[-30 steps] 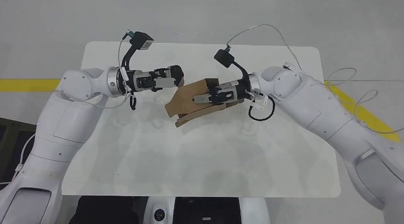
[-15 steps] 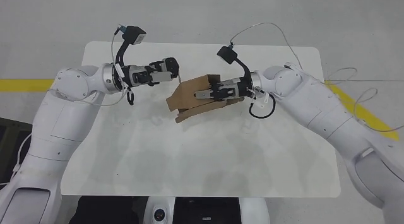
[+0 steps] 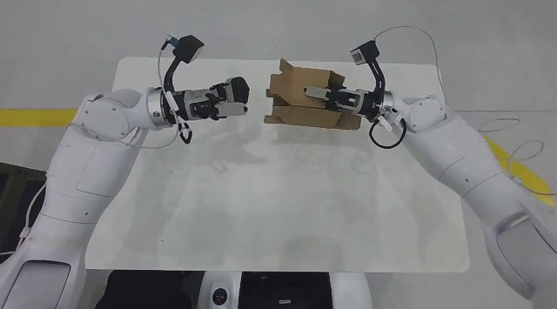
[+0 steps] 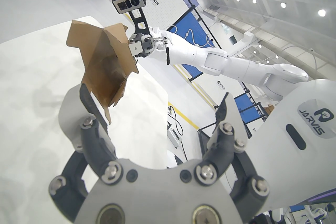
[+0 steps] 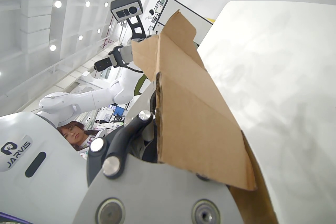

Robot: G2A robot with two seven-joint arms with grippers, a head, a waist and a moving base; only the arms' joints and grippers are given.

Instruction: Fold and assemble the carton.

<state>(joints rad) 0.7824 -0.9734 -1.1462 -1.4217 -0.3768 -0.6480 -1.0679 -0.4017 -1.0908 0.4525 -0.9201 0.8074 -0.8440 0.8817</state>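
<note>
1. Over the far side of the white table (image 3: 261, 222), half-opened carton (image 3: 296, 104), flaps loose.
2. Clamped on one carton wall: right gripper (image 3: 315, 93); risk of slip or crease from single-wall hold.
3. Just left, apart: left gripper (image 3: 244, 100), spread, empty.

White table (image 3: 287, 222), rounded corners, standing on grey floor (image 3: 261, 4) with yellow line (image 3: 35, 117).

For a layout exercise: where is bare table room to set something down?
The white table's near half is bare. Crowded: the far strip, where the right pincer grips the brown cardboard carton near the open left pincer.
</note>
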